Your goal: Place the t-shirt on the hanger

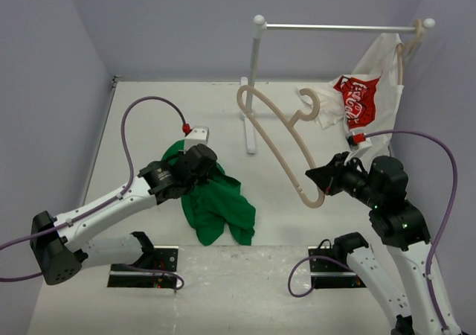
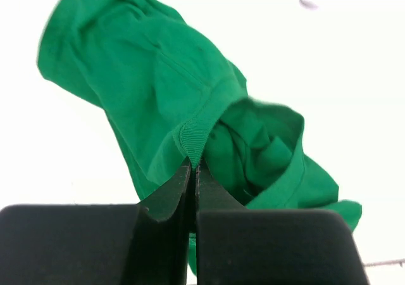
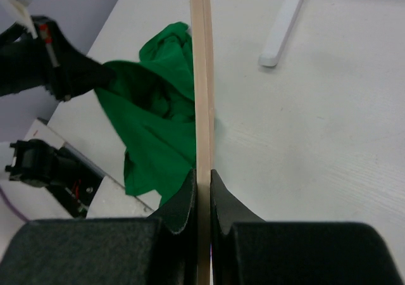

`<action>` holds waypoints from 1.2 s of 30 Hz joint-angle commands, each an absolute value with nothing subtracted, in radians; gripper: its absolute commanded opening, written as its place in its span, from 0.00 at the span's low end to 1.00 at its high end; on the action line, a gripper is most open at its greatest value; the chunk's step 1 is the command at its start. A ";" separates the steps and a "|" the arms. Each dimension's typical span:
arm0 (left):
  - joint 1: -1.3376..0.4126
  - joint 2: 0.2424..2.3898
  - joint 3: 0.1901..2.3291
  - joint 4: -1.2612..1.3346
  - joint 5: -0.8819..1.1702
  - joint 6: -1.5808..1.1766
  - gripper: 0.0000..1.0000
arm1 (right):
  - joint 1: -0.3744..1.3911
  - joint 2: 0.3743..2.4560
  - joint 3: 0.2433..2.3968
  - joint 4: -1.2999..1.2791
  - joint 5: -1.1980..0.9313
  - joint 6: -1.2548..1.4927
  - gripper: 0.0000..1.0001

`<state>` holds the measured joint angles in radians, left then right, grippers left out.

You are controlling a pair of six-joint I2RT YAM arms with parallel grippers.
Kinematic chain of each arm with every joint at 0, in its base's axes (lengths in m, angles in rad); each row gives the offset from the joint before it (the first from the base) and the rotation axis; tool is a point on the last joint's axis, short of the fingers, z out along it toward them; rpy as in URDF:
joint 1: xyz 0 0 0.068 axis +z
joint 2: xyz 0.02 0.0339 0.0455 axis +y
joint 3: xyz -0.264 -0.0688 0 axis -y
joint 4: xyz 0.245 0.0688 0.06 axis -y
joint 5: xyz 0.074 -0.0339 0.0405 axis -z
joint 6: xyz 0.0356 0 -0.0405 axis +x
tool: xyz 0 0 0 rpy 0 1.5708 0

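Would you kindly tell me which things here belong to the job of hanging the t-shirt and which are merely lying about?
Part of the job: green t-shirt, its collar pinched in the left jaws; bare wooden hanger, clamped in the right jaws.
Lying about: white Coca-Cola shirt, hanging at the far right; clothes rail that carries it.

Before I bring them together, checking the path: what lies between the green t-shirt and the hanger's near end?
Nothing but bare table, seen in the top view; the t-shirt and hanger do not touch.
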<state>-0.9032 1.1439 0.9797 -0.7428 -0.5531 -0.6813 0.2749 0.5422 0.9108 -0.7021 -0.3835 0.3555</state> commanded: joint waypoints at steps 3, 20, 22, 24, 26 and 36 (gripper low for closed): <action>-0.788 1.189 1.012 -0.619 -0.528 -0.616 0.00 | 0.276 0.522 0.851 -0.706 -0.613 0.351 0.00; -0.577 1.384 1.118 -0.496 -0.429 -0.604 0.00 | 0.490 0.564 0.751 -0.791 -0.554 0.462 0.00; -0.575 1.390 1.118 -0.474 -0.391 -0.602 0.00 | 0.520 0.586 0.745 -0.771 -0.529 0.475 0.00; -0.575 1.387 1.111 -0.459 -0.349 -0.601 0.00 | 0.532 0.601 0.738 -0.738 -0.512 0.495 0.00; -0.576 1.371 1.092 -0.449 -0.310 -0.599 0.00 | 0.542 0.621 0.745 -0.686 -0.475 0.519 0.00; -0.580 1.232 1.037 -0.391 -0.087 -0.575 0.00 | 0.656 0.790 0.894 -0.538 -0.311 0.578 0.00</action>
<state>-0.5808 1.2929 1.0050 -0.4704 -0.2113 -0.6161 0.5843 0.7233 0.7976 -0.6845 -0.3721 0.5441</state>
